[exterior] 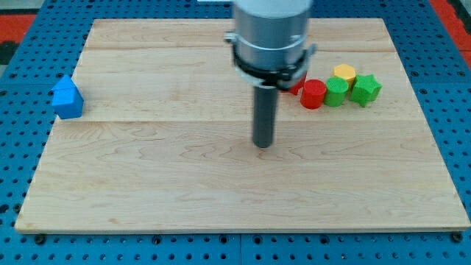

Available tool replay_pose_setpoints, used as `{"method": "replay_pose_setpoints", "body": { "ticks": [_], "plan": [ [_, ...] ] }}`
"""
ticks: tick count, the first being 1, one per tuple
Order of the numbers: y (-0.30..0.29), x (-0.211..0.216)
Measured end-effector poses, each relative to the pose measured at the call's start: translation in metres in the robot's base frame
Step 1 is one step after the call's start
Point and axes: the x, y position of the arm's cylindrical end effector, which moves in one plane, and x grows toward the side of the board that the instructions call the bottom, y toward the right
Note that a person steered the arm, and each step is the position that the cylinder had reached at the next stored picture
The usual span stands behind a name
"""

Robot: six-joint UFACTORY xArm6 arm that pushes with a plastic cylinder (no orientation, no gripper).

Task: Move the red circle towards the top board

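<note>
Pale wooden board (147,184), visible grain, a few long plank seams, lies on a blue perforated table surface (22,243). Red patches of the surface show at the view's top corners.

My tip (263,145) is the lower end of a straight dark rod, matte, cylindrical, hanging from a grey metallic arm housing (270,33) with a dark clamp ring. No jaws on this rig, just the rod, so nothing is grasped or released. The tip sits on bare wood near the board's centre, well apart from every block, down and to the view's left of the cluster.

Red circle (313,93): short glossy plastic cylinder, on the board toward the view's right, upper half. It touches a green block (336,91) on its right side; that one's shape is unclear. Just right of that, a green star-like block (365,88). Yellow hexagon-like block (344,72) sits just above the two green ones. Another red block (298,82), mostly hidden behind the arm housing, lies just up-left of the red circle; shape cannot be told.

Two blue blocks, a cube and a triangle, sit together at the board's left edge, partly overhanging onto the table.

No containers in view.
</note>
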Motion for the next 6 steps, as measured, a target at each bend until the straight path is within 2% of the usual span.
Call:
{"method": "replay_pose_setpoints", "body": {
  "ticks": [1, 3, 6],
  "plan": [
    [0.039, -0.004],
    [0.074, -0.064],
    [0.058, -0.156]
  ]
}}
